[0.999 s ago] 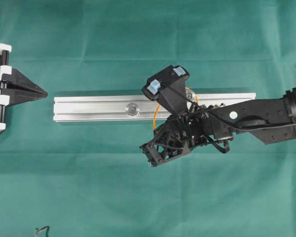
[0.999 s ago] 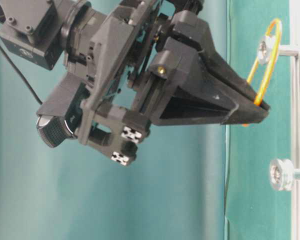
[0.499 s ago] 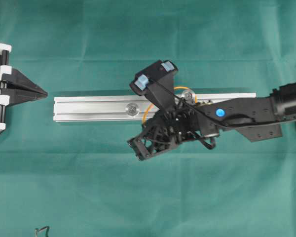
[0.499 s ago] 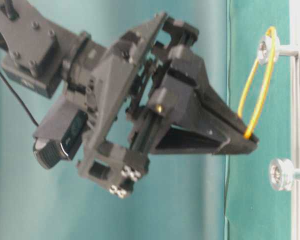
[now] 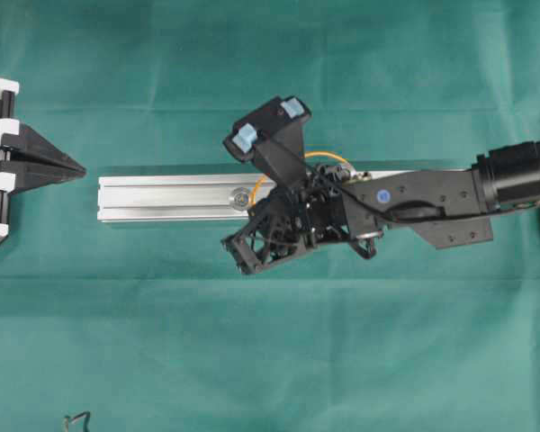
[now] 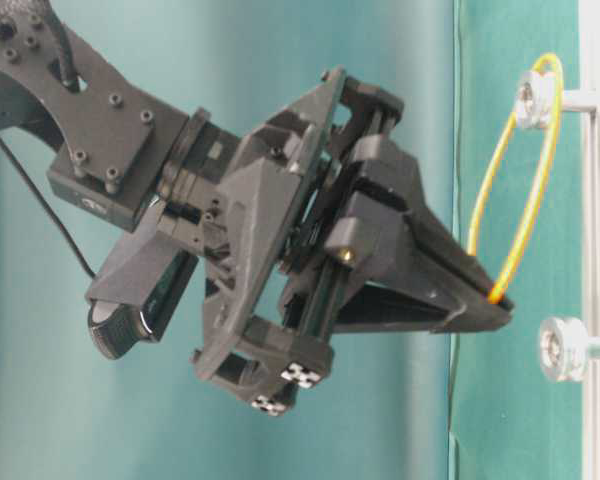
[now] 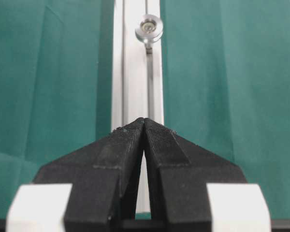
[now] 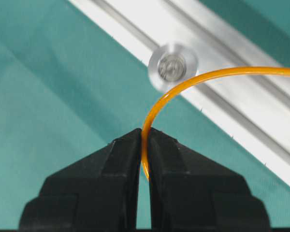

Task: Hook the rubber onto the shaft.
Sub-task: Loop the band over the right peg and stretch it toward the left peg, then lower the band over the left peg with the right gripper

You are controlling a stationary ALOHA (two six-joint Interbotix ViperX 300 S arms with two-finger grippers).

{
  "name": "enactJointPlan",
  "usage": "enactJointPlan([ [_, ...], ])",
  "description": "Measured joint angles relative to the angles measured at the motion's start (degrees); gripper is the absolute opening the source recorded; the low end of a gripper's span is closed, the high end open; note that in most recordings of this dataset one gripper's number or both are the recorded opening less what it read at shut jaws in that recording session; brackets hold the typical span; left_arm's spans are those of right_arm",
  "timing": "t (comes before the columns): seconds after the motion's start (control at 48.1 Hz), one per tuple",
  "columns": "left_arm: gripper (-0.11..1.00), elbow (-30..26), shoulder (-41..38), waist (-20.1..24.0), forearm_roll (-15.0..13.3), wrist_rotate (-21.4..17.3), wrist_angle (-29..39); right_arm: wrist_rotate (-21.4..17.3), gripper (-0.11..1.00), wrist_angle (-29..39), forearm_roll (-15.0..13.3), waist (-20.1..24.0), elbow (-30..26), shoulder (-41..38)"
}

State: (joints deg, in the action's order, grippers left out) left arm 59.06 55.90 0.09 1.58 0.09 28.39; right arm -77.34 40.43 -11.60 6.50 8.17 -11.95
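Rubber [image 8: 183, 84] pinched in right gripper [image 8: 145, 140], stretched from one shaft [image 6: 533, 93] twd the next [image 6: 558, 349] on rail [image 5: 171, 196]. Left gripper [image 7: 144, 126] closed, empty. No legible writing.

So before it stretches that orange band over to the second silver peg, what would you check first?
1. Right gripper jaws shut on the rubber: ok.
2. Far end of the rubber hooked on the first shaft: ok, seen from table level.
3. Rubber stretched and untwisted: ok, one open loop.
4. Second shaft free to receive the loop: ok, nothing on it.
5. Rubber already over the second shaft: not ok, it stops short.
6. Left gripper out of the way: ok, parked at the end of the silver rail, jaws shut.
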Motion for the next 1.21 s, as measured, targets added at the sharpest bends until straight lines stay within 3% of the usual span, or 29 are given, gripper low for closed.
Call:
enactJointPlan([
  [0.749, 0.00, -0.1, 0.0, 0.0, 0.0, 0.2, 0.0, -0.9, 0.07, -5.4, -0.1, -2.9, -2.3, -4.6],
  [1.207, 0.00, -0.1, 0.0, 0.0, 0.0, 0.2, 0.0, -0.9, 0.07, -6.3, 2.3, -4.3, -3.2, -5.6],
])
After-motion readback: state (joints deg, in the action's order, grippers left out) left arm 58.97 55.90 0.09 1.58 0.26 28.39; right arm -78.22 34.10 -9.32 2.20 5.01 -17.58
